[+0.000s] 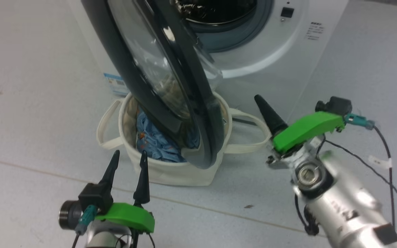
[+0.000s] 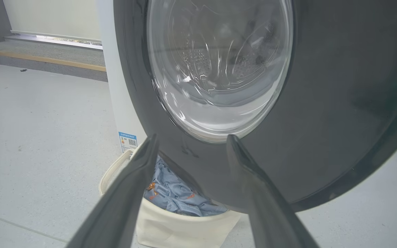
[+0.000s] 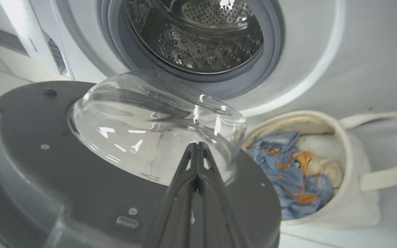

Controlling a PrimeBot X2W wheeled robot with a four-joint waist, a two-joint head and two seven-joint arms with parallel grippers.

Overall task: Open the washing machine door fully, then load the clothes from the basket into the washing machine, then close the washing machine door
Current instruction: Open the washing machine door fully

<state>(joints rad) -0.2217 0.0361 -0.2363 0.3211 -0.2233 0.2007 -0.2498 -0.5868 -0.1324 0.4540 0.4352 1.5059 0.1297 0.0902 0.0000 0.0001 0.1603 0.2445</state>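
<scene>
The washing machine (image 1: 271, 44) stands at the top with its steel drum (image 3: 198, 38) exposed. Its black washing machine door (image 1: 205, 117) is swung partway out, lower edge hanging over the cream basket (image 1: 171, 175). Denim-blue clothes (image 1: 153, 141) with orange prints lie in the basket, and a cream garment (image 3: 317, 165) sits beside them. My left gripper (image 1: 130, 155) is open just in front of the basket, facing the door's outer face (image 2: 322, 103) with nothing between its fingers. To the right of the door, my right gripper (image 1: 265, 112) is shut and empty, its tip (image 3: 195, 146) near the glass bowl (image 3: 150, 131).
A blue label sticker (image 1: 115, 82) marks the machine's lower left corner. The basket's loop handles (image 1: 250, 137) stick out to both sides. Black cables (image 1: 388, 165) trail off my right wrist. Grey floor with a seam (image 1: 219, 210) lies around the basket.
</scene>
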